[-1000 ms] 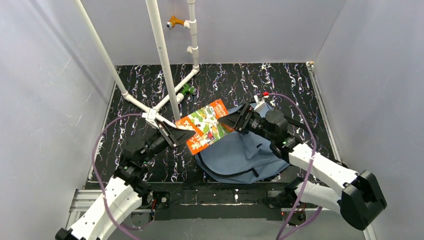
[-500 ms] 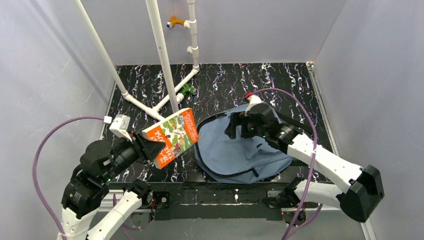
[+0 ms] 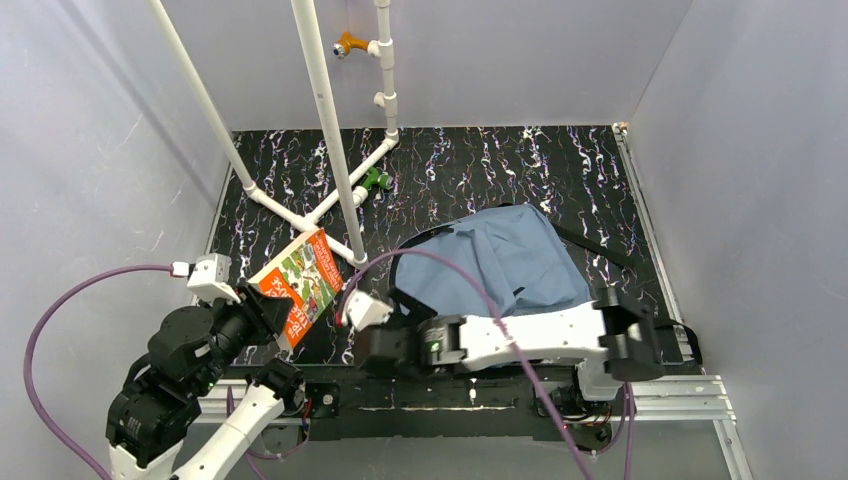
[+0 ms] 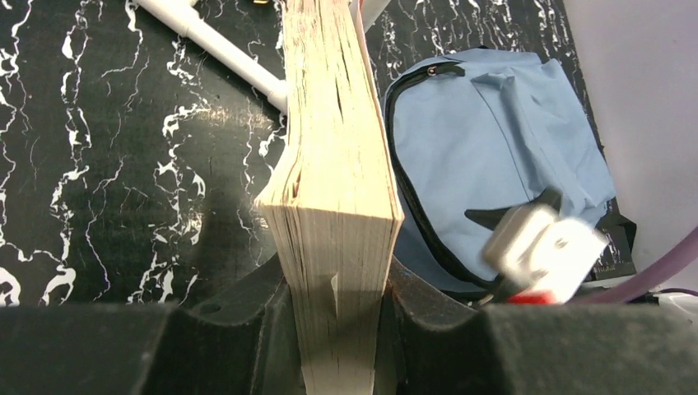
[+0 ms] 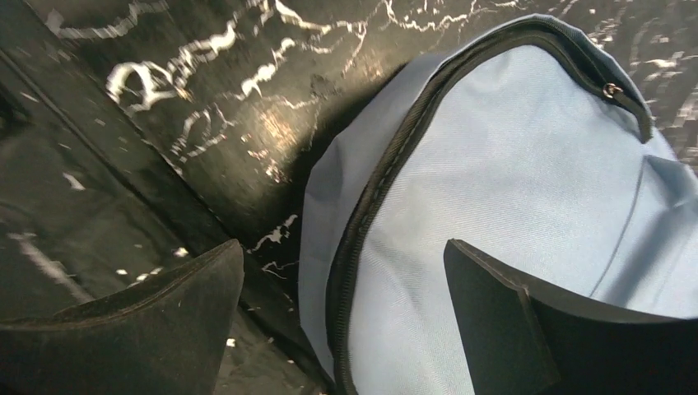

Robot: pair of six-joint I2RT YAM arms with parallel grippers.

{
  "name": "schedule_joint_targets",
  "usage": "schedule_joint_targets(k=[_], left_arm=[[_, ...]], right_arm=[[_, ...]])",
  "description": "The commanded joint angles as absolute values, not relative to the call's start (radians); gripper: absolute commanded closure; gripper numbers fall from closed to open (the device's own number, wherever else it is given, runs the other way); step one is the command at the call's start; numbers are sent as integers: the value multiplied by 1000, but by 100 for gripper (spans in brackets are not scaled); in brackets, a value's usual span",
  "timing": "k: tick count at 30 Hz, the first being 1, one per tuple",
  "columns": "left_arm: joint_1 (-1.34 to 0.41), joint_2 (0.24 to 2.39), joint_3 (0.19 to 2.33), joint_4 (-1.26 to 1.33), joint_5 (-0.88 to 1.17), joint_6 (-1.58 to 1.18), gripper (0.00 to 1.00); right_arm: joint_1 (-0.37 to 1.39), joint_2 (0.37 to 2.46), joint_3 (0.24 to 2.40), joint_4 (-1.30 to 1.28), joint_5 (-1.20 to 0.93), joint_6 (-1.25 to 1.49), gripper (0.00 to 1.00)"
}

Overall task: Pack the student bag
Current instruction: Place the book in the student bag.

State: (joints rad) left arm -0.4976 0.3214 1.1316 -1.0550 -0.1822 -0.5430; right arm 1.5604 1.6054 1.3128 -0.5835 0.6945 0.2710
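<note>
With the bag (image 3: 500,265) lying flat on the table (image 3: 480,170), our right gripper (image 5: 342,288) wide open over its zipper edge (image 5: 362,222) and our left gripper (image 4: 337,288) clamping the book (image 3: 300,280) left of it, we risk that the book meets a collapsed opening.

Observed: left arm (image 3: 185,360) folded high, well left of the student bag (image 3: 510,262), wrist turned toward it. Its left gripper (image 4: 337,309) clamped a thick book (image 4: 333,148), jaws pressed to both covers (page edges faced the wrist camera). Meanwhile right arm (image 3: 520,337) lay stretched low along the bag's near side, reaching left. There right gripper (image 5: 342,263) stood spread wide and empty, pointing down over the bag's zipper rim, one finger (image 5: 502,313) above fabric, the other off it.
</note>
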Motion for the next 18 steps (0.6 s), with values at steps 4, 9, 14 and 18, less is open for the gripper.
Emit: schedule_joint_targets(k=[4, 9, 14, 18], left_arm=[[-497, 335, 1124, -999, -212, -564, 100], [-497, 330, 1110, -999, -199, -579, 100], [-498, 335, 1093, -997, -170, -603, 100], [-497, 357, 1084, -989, -125, -612, 100]], right_arm=[[1633, 1875, 1503, -1012, 1126, 398, 5], [1632, 1854, 1487, -1037, 1186, 420, 13], [1619, 1752, 1405, -944, 1165, 385, 42], [1581, 1719, 1377, -927, 1147, 380, 76]])
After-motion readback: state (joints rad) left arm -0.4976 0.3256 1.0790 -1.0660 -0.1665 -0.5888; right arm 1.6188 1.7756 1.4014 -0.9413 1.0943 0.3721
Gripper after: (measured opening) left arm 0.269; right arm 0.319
